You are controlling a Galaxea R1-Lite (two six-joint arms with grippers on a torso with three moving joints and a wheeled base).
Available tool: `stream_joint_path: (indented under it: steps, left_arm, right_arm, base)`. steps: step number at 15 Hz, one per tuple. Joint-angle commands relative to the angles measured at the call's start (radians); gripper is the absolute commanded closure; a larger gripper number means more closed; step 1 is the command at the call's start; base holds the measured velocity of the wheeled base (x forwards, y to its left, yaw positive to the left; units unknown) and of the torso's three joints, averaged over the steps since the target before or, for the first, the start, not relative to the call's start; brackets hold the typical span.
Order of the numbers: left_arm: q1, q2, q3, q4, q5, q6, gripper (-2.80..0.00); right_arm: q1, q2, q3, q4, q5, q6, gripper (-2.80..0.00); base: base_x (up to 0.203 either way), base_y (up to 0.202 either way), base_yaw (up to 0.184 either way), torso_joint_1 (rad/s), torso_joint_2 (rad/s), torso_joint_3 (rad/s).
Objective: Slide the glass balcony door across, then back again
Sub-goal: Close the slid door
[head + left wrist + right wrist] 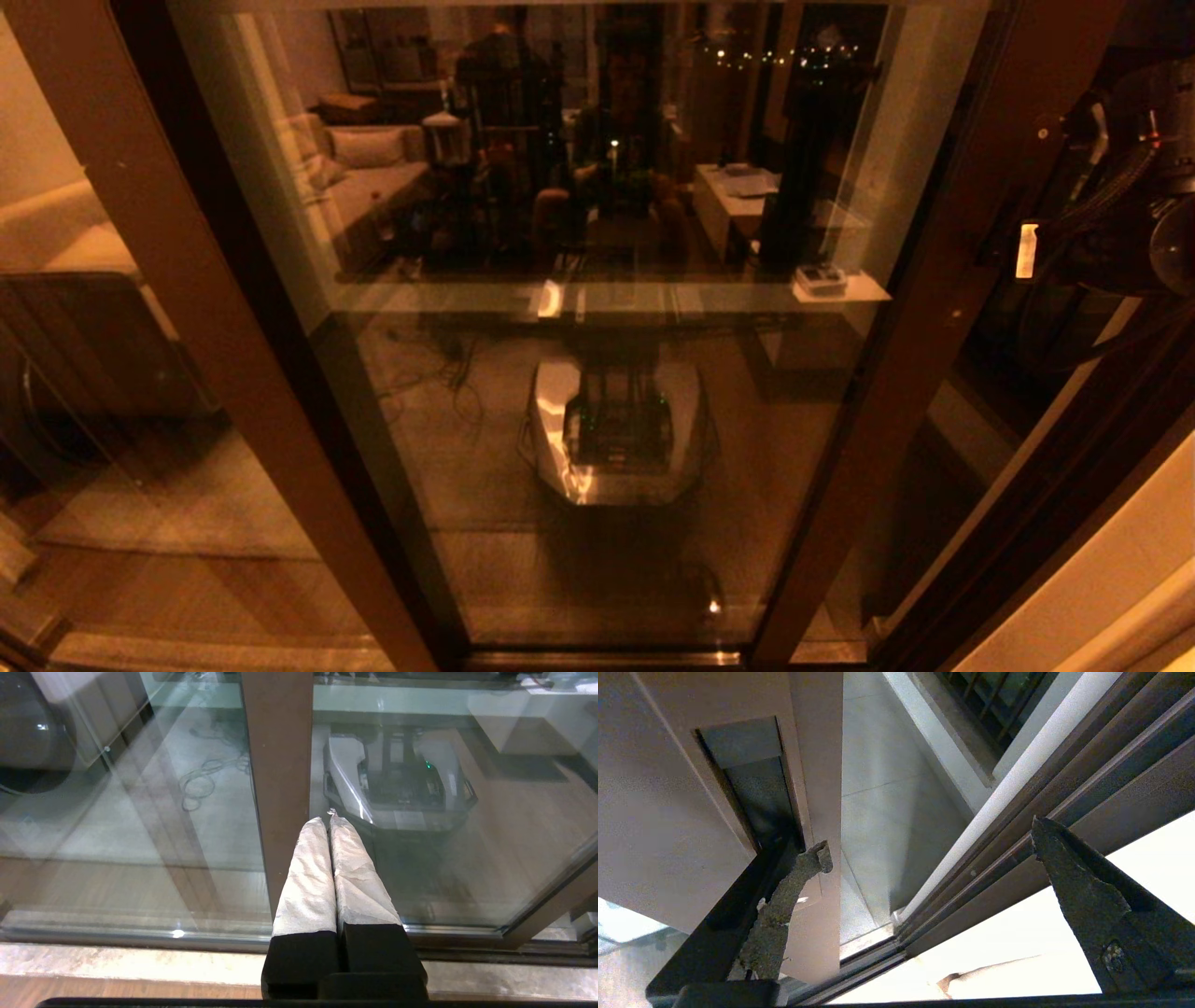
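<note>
The glass balcony door fills the middle of the head view, a reflective pane between dark brown upright rails. Its right-hand rail carries the handle slot. My right gripper is open at that rail. One of its fingers rests at the lower end of the slot, and the other finger hangs free over the outer frame. The right arm shows at the upper right. My left gripper is shut on nothing, its white-wrapped tips right in front of a brown upright rail and the glass.
A gap between the door's rail and the outer frame shows the balcony floor tiles. The floor track and a stone sill run below the glass. Another glass pane stands at the left, a pale wall at the right.
</note>
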Motion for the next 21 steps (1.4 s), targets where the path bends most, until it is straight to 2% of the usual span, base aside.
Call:
stream_joint_path:
  steps: [1, 21]
  left_arm:
    - [0.000, 0.000, 0.000, 0.000, 0.000, -0.001, 0.00]
    - [0.000, 0.000, 0.000, 0.000, 0.000, -0.001, 0.00]
  right_arm:
    - [-0.012, 0.010, 0.000, -0.008, -0.005, -0.006, -2.80]
    - [-0.052, 0.001, 0.003, -0.014, -0.004, -0.028, -2.80]
  base:
    - [0.000, 0.000, 0.000, 0.000, 0.00, 0.000]
    - [0.000, 0.000, 0.000, 0.000, 0.00, 0.000]
